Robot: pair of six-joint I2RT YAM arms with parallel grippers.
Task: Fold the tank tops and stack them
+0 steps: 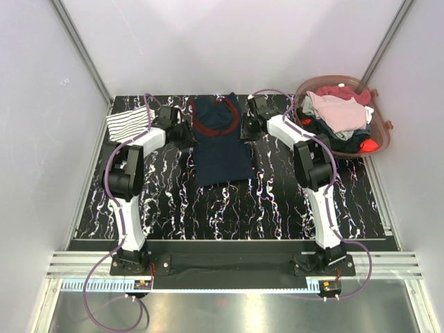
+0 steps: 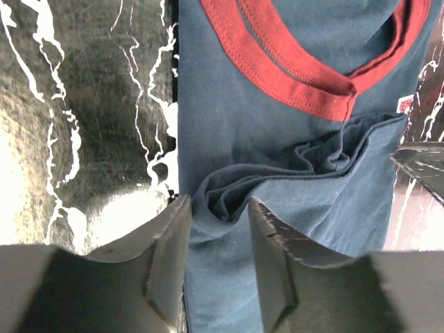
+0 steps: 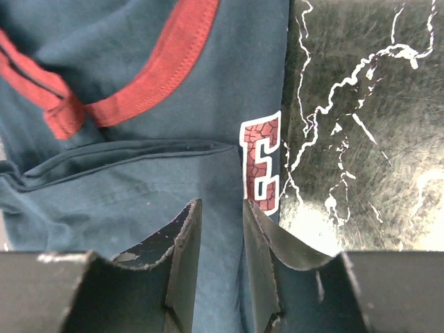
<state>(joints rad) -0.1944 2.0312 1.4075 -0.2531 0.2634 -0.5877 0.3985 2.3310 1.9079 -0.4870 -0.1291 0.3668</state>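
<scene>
The navy tank top [image 1: 220,142] with dark red trim lies partly folded at the back middle of the table. My left gripper [image 1: 189,135] is at its left edge. In the left wrist view, the half-closed jaws of this gripper [image 2: 218,205] straddle a bunched fold of the navy top [image 2: 277,139], with a gap still between them. My right gripper [image 1: 248,127] is at the top's right edge. The narrow-set jaws of the right gripper [image 3: 222,205] stand over flat navy cloth [image 3: 139,180] beside a red printed letter [image 3: 261,163]. The striped tank top [image 1: 129,123] lies folded at the back left.
A pinkish basket [image 1: 383,142] heaped with other clothes stands at the back right corner. The black marbled table [image 1: 277,194] is walled by white panels on three sides. Purple cables loop near both arms.
</scene>
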